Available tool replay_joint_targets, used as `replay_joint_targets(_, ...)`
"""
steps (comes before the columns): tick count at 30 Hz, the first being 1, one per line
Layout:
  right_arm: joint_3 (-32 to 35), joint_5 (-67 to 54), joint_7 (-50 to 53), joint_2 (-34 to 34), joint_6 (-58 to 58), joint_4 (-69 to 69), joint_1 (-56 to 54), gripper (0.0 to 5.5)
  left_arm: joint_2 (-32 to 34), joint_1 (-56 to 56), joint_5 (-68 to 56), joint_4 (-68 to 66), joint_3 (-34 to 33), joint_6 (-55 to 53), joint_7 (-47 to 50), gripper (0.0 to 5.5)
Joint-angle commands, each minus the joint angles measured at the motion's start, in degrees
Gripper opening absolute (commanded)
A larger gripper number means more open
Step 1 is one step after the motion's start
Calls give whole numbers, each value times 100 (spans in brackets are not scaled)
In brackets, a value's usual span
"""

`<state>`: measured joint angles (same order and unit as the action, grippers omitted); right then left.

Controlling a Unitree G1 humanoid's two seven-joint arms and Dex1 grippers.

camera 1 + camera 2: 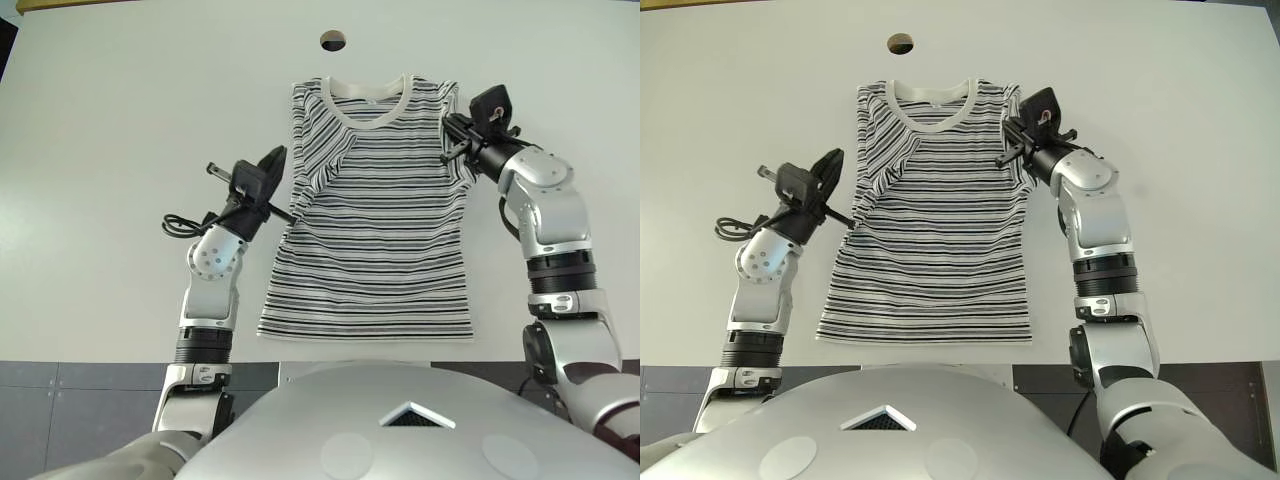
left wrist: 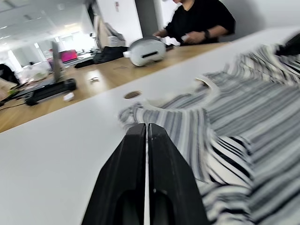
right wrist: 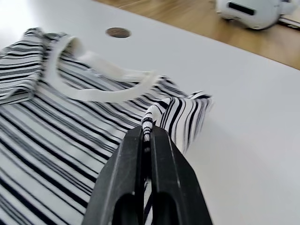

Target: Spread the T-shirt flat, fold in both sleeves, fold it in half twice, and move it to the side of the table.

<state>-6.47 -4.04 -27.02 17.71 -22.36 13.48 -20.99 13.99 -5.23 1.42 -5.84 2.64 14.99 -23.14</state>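
I am seemingly pinching a sleeve of the black-and-white striped fabric T-shirt [image 1: 375, 230] with my right gripper [image 1: 450, 128]; my left gripper [image 1: 272, 162] is hovering just beside it.

The white surface [image 1: 120, 100] in front of me carries a striped T-shirt [image 1: 375, 240]. It lies spread out, collar on the far side and hem close to the near edge, with the sleeve on my left turned in over the chest. A small round hole [image 1: 333, 40] sits in the surface just beyond the collar.

T-shirt [image 1: 375, 230] on table [image 1: 120, 120], hole [image 1: 333, 40] behind collar [image 1: 350, 110], left gripper [image 2: 146, 126] beside left edge, right gripper [image 3: 146, 129] on right sleeve [image 3: 187, 112]
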Motion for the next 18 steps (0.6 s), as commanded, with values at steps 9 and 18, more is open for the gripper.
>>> replay_joint_targets(9,-485,359,127,-743,419,1179,-348,104,84,-100,127,-43,64,323,224,10)
replay_joint_targets(18,-218,-314,-607,-514,719,-540,491,221,504,-197,-6,169,61,1403,-134,10)
